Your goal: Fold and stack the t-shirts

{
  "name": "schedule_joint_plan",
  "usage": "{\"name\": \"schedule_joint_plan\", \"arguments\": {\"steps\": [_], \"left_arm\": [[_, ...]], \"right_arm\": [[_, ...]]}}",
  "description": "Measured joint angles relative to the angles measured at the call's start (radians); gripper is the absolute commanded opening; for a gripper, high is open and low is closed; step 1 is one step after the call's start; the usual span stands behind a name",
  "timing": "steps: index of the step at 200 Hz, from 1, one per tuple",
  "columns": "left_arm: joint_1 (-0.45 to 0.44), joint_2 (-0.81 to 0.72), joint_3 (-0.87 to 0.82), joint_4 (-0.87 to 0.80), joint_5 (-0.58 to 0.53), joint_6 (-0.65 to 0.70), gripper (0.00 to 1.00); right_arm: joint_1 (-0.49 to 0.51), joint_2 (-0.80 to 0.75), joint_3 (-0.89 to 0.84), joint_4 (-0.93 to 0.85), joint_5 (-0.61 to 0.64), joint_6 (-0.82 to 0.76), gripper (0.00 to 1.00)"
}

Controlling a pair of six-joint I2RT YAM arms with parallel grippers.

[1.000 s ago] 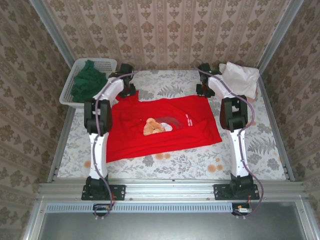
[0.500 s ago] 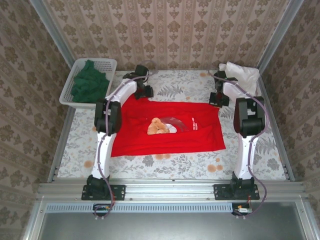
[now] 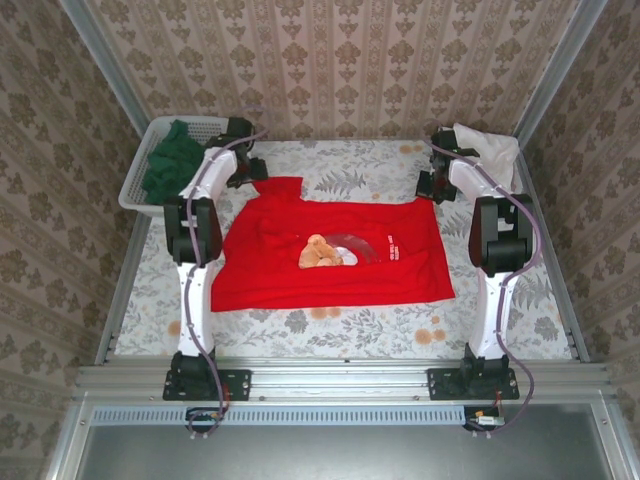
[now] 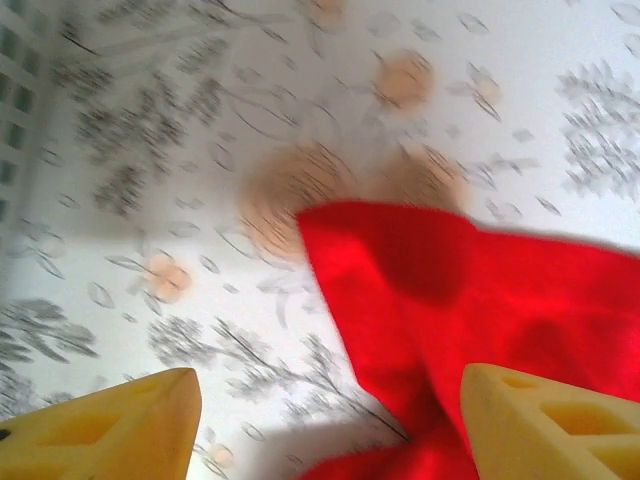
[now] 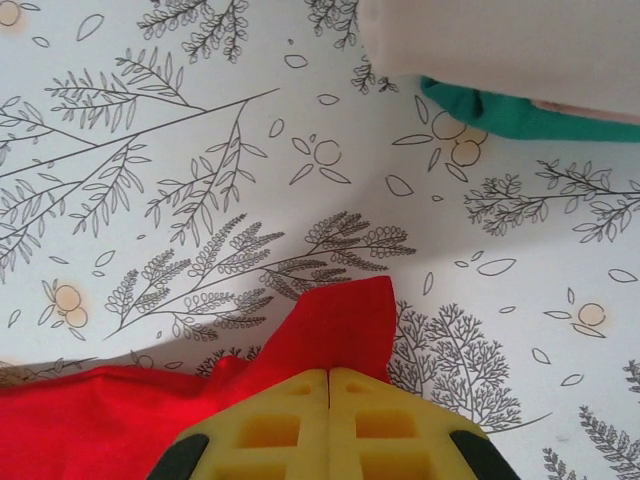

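1 red shirt (image 3: 300,280) laid flat on worktop (image 3: 520,315); corner pinched by right fingers (image 5: 270,430); left fingers (image 4: 120,420) spread.

- One red t-shirt (image 3: 330,265)
- One dark green t-shirt (image 3: 172,165), far left
- One basket (image 3: 210,125)
- One folded pile (image 3: 488,150), far right; its shirt count unclear
- Two arms: left arm (image 3: 196,230), right arm (image 3: 500,235)

The spread t-shirt (image 3: 300,280) is bright red, with a tan bear print (image 3: 320,251) and white lettering (image 3: 392,248). The bundled shirt (image 3: 172,168) is dark green, its mesh basket (image 3: 215,125) white. The surface (image 3: 350,325) is white with grey fern sprigs and orange dots. The walls (image 3: 330,60) carry beige damask.
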Motion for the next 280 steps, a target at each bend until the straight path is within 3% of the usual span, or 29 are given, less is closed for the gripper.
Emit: {"name": "schedule_joint_plan", "arguments": {"steps": [57, 100, 153, 202, 230, 280], "left_arm": [[-0.016, 0.110, 0.078, 0.057, 0.055, -0.060, 0.42], [-0.029, 0.136, 0.091, 0.064, 0.098, -0.068, 0.00], [-0.020, 0.093, 0.058, 0.063, 0.117, -0.038, 0.00], [-0.024, -0.253, -0.170, 0.109, 0.118, 0.026, 0.00], [-0.030, -0.478, -0.357, 0.207, 0.135, 0.050, 0.00], [-0.034, -0.777, -0.864, 0.354, 0.153, 0.053, 0.00]], "right_arm": [[0.002, 0.000, 0.000, 0.011, -0.004, 0.000, 0.00], [0.002, 0.000, 0.000, 0.020, -0.007, 0.000, 0.00], [0.002, -0.012, -0.027, 0.041, -0.027, 0.000, 0.00], [-0.002, -0.105, -0.133, 0.095, -0.076, 0.011, 0.00], [-0.003, -0.168, -0.192, 0.136, -0.110, 0.019, 0.00], [-0.008, -0.252, -0.352, 0.212, -0.160, 0.039, 0.00]]}}
